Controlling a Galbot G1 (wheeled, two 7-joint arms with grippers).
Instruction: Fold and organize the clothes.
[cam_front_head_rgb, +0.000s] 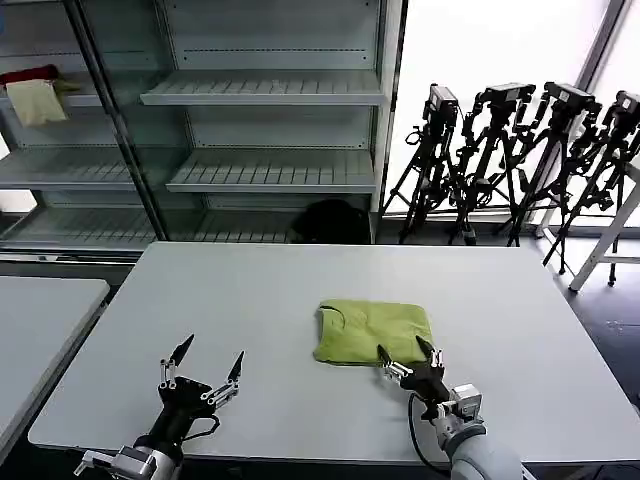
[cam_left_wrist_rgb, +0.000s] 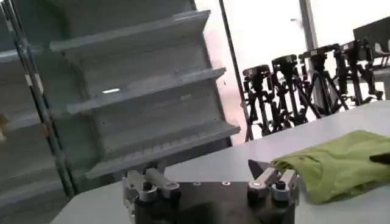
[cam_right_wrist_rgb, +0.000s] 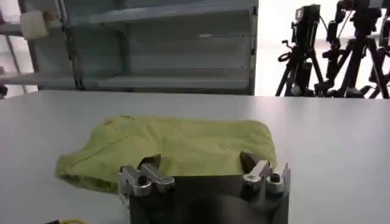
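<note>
The white table carries a single thing, the lime-green T-shirt, which lies a little toward the right of the middle and closer to the near edge than the far one. It is already gathered into a compact, roughly rectangular bundle with the neck opening showing at its left end, so I judge the folding largely done; the layers look soft and slightly uneven, and what seems left is a final tidy or moving the bundle to its resting place. There is broad bare surface on every side of the shirt: a wide stretch to the left edge, a long run to the far edge, and a fair margin to the right edge, while the strip between it and the near edge is the narrowest. Beyond the far edge stand shelving racks and, toward the far right corner, a cluster of tripods, both well off the table. The right gripper sits at the shirt's near right corner, fingers spread and holding nothing. The left gripper waits near the near left corner, well apart from the shirt, fingers likewise parted and empty.
</note>
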